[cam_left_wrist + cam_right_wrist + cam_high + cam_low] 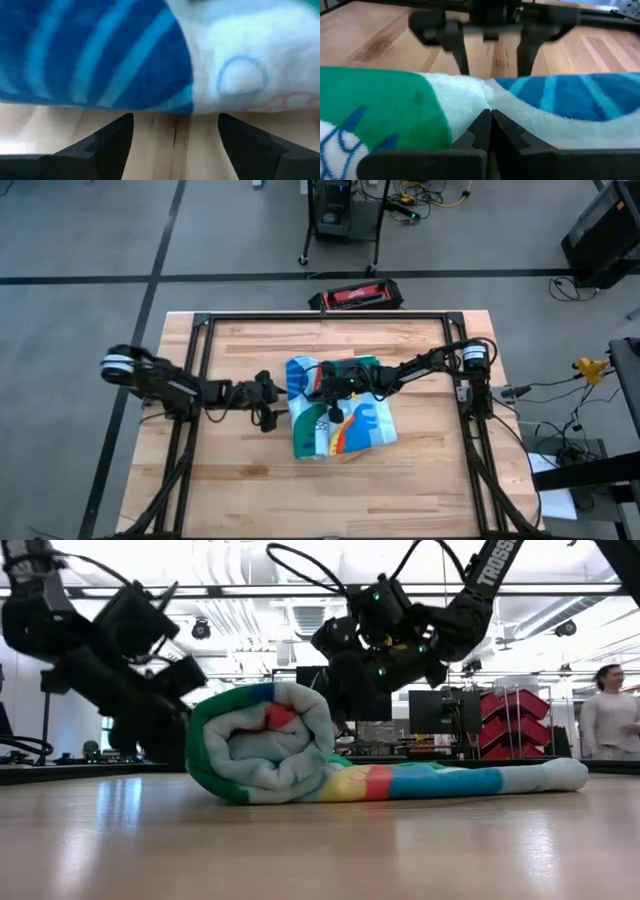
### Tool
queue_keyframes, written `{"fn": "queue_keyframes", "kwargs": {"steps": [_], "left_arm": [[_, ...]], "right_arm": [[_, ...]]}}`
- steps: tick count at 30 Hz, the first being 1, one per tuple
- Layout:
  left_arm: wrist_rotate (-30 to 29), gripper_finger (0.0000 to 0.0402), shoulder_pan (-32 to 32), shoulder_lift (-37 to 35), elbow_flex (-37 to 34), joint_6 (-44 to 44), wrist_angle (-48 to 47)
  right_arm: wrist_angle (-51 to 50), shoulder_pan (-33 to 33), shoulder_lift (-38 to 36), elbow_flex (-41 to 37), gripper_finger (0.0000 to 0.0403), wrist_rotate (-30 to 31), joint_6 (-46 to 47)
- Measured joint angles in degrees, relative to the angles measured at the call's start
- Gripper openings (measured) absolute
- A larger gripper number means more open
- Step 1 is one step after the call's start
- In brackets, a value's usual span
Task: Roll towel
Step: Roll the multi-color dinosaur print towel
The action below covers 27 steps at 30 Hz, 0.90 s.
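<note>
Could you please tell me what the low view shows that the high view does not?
Only the low view shows the towel in profile, its rolled end a thick spiral and the rest flat on the table, plus a person in the room behind. Only the high view shows the red case on the floor. Both show the left gripper beside the roll and the right gripper above the towel.

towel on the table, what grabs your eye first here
The towel, partly rolled into a fat coil mid-table, its colourful flat tail trailing toward the right arm's side. The right end effector sits shut over the roll, while the left end effector waits open beside it.
</note>
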Motion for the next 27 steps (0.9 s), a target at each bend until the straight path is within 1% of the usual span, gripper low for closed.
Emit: {"fn": "queue_keyframes", "kwargs": {"steps": [4,7,9,11,13,14,17,19,22,24,27], "left_arm": [[-1.58,0.0274,0.11,8.0,0.14,0.03,9.34],[-1.71,0.0274,0.13,11.2,0.47,-0.03,13.1],[-1.73,0.0274,0.15,11.53,0.52,-0.34,13.73],[-1.6,0.0274,0.17,10.85,0.48,-0.53,13.33],[-1.39,0.0274,0.17,9.94,0.4,-0.43,12.63],[-1.38,0.0274,0.17,9.2,0.39,-0.4,11.78],[-1.34,0.0274,0.17,7.47,0.3,-0.29,9.61],[-1.34,0.0274,0.17,7.13,0.29,-0.66,9.08],[-1.35,0.0274,0.17,7.03,0.39,-1.58,8.7],[-1.34,0.0274,0.17,7.14,0.5,-2.04,8.57],[-0.97,0.0274,0.17,7.36,0.8,-2.18,8.68]], "right_arm": [[-2.85,0.74,-4.55,-0.2,0.0,1.95,-1.75],[-11.13,1.95,-9.49,-0.65,0.0,4.9,-3.46],[-19.01,3.14,-13.09,-1.24,0.0,7.46,-4.97],[-24.54,4.31,-15.96,-2.17,0.0,11.65,-5.29],[-26.09,5.04,-18.15,-4.43,0.0,14.44,-5.2],[-26.21,5.11,-19.21,-6.06,0.0,14.56,-5.05],[-26.28,4.79,-23.16,-10.64,0.0,10.8,-3.75],[-26.67,4.2,-26.34,-13.7,0.0004,9.42,-2.09],[-29.31,2.94,-29.23,-17.52,0.0027,11.06,0.48],[-31.42,1.88,-29.57,-19.49,0.0054,11.54,1.42],[-30.88,0.74,-29.07,-20.87,0.0101,11.46,0.51]]}}
